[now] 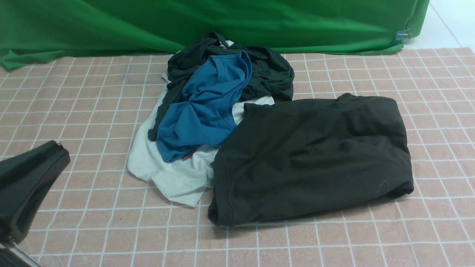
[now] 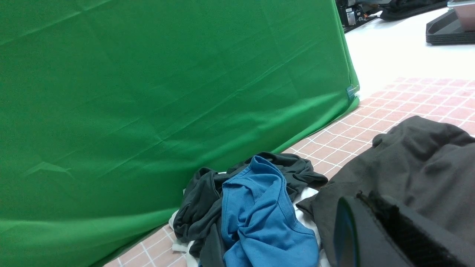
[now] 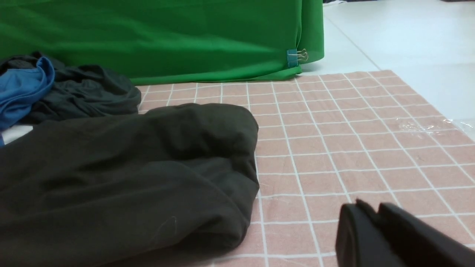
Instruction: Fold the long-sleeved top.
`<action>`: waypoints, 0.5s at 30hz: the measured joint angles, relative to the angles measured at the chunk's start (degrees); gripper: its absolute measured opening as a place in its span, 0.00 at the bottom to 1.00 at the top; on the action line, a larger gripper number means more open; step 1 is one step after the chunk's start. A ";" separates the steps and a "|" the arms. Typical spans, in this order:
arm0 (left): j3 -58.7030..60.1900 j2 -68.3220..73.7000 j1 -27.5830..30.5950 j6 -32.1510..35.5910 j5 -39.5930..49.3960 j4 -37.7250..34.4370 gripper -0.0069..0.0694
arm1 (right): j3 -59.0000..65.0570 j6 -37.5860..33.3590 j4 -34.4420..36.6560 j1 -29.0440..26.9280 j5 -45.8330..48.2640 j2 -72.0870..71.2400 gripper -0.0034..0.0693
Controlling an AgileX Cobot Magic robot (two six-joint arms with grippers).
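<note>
**Folded top lying crosswise on the checked cloth**

The long-sleeved top (image 1: 315,159) lies right of centre as a soft, matte black bundle, its long axis running left to right, a stitched hem edge at its left end. My left gripper (image 1: 55,148) sits near-left, fingers pressed together, holding nothing. My right gripper (image 3: 374,211) hovers just right of the top, tips almost together, empty. Behind-left, a crumpled blue T-shirt (image 1: 207,107) tops a pile.

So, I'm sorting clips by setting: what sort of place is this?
Probably a staged lab or studio tabletop, not a home: a clipped green backdrop, a pink grid-checked cloth, and a heap of clothes beside the black top.
</note>
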 joint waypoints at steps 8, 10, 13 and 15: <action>0.00 0.00 0.00 0.00 0.00 0.00 0.12 | 0.00 0.00 0.00 0.00 0.00 0.00 0.22; 0.00 0.00 0.00 0.00 0.00 0.00 0.12 | 0.00 0.00 0.00 0.00 0.00 0.00 0.23; 0.00 0.00 0.00 0.00 0.00 0.00 0.12 | 0.00 0.00 0.00 0.00 0.00 0.00 0.24; 0.00 0.00 0.00 0.00 0.00 0.00 0.12 | 0.00 0.00 0.00 0.00 0.00 0.00 0.24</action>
